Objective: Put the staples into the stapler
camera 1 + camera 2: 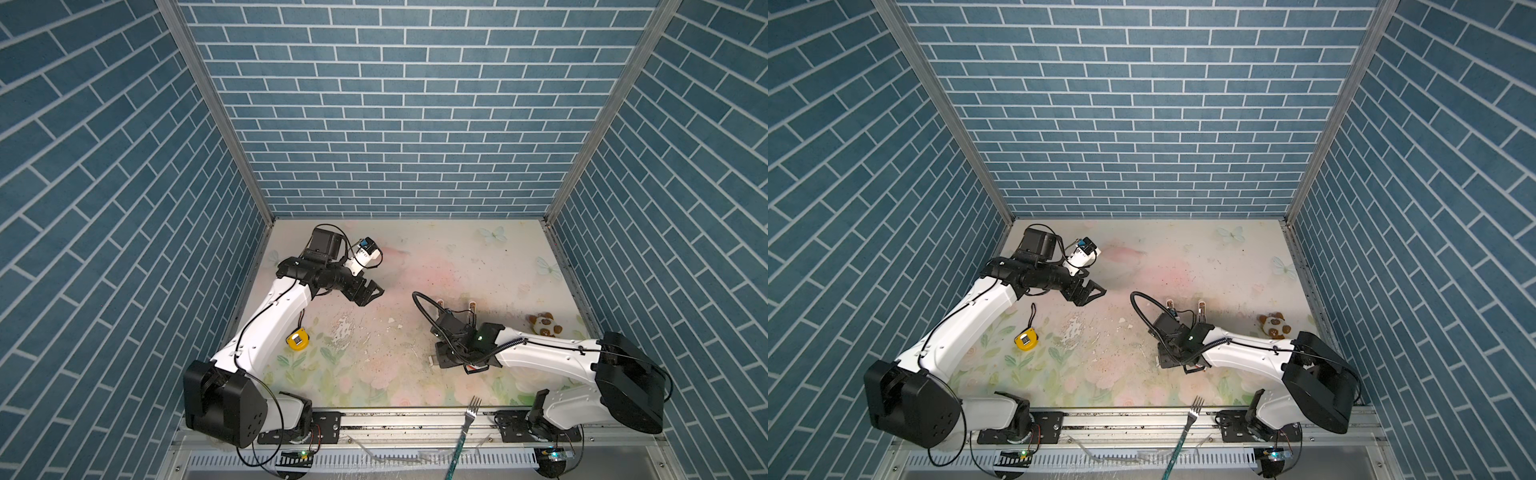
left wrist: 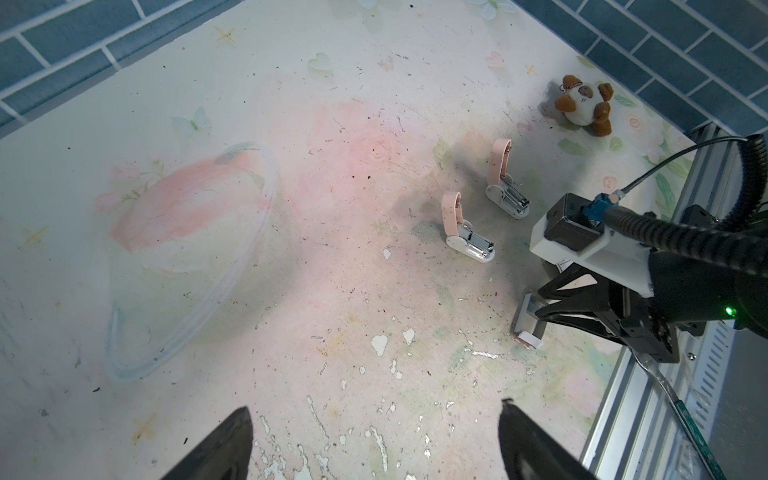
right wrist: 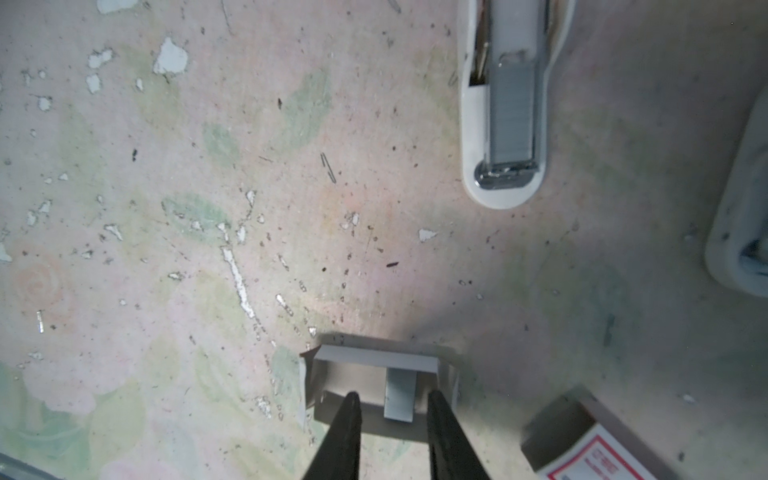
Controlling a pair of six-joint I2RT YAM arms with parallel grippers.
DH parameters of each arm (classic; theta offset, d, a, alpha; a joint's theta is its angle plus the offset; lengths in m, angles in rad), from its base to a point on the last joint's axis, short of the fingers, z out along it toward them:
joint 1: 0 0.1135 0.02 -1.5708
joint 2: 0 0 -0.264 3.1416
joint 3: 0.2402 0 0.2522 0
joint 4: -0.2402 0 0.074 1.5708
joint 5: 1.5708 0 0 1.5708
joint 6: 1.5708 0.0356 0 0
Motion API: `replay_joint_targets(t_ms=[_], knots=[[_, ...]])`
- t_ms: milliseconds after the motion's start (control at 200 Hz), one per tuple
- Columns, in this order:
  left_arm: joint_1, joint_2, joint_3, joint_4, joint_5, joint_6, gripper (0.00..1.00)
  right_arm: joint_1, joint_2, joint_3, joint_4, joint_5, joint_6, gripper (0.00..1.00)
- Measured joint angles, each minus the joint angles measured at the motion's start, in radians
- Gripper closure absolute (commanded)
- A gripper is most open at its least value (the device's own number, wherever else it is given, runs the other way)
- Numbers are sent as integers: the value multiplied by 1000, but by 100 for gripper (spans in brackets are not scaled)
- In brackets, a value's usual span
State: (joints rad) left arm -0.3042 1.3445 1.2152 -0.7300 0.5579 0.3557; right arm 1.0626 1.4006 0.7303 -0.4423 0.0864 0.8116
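Note:
Two small staplers stand open with pink lids upright, one [image 2: 465,232] beside the other [image 2: 505,187], seen in both top views [image 1: 440,305] [image 1: 1170,306]. The nearer stapler [image 3: 507,124] shows a grey strip in its channel. The staples [image 3: 400,395] are a short grey strip lying in a pale tray [image 3: 374,358]. My right gripper [image 3: 393,397] [image 1: 436,360] is low over that tray, jaws partly open astride the strip with a gap on one side. The white-and-red box [image 3: 590,453] lies beside it. My left gripper [image 2: 374,405] [image 1: 376,291] hovers wide open and empty at the left.
A yellow tape measure [image 1: 298,340] lies by the left arm. A plush toy [image 1: 544,325] sits at the right wall. A fork [image 1: 467,419] lies over the front rail. A faded print shows on the table top at the back left. Brick-pattern walls enclose three sides.

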Motion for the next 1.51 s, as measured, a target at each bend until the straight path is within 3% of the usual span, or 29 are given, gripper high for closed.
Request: replay_joint_targets(t_ms=[1505], knots=[[0, -17, -17, 9, -3, 0, 7, 26, 104, 61, -47, 42, 0, 74]])
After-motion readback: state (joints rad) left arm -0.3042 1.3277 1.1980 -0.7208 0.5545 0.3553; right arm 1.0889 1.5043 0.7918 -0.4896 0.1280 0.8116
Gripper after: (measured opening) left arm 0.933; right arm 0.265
